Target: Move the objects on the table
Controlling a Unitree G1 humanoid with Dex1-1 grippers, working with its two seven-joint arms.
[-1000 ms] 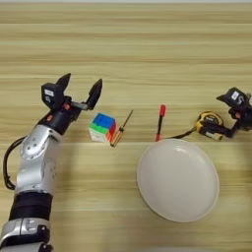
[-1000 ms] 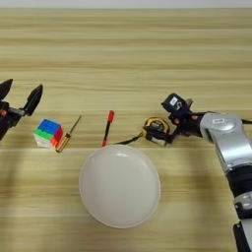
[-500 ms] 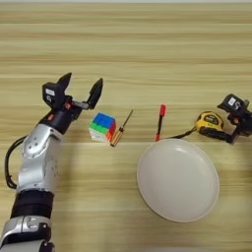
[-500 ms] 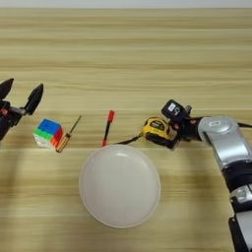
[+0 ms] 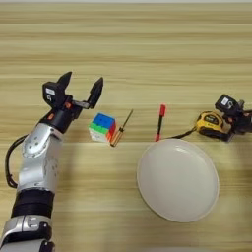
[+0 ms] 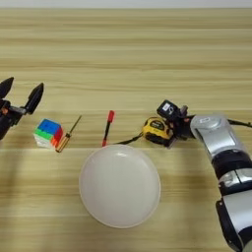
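Moved: nothing on table (image 5: pixel 128 44).
Right pincer (image 6: pixel 173 129): against its case; grip unclear.
Left pincer (image 5: pixel 80 88): spread wide, empty, behind cube (image 5: pixel 102 127).
Handling: rigid, compact; take opposite sides.

You've got three non-task items in view. Wooden-handled screwdriver (image 5: pixel 120 129) lies flat, tilted, handle toward you and down-left, thin shaft pointing up-right. Red-capped pen (image 5: pixel 159 123) lies to its right, well apart from it, nearly straight up-down in the view, red cap at the far end, black body toward you. Round cream plate (image 5: pixel 178 179) sits nearest you, right of centre, upright and with nothing on it. The pen's near tip ends just beyond the plate's far rim; you can't tell from these views whether they touch. Screwdriver sits clear of the plate, off its far-left side.
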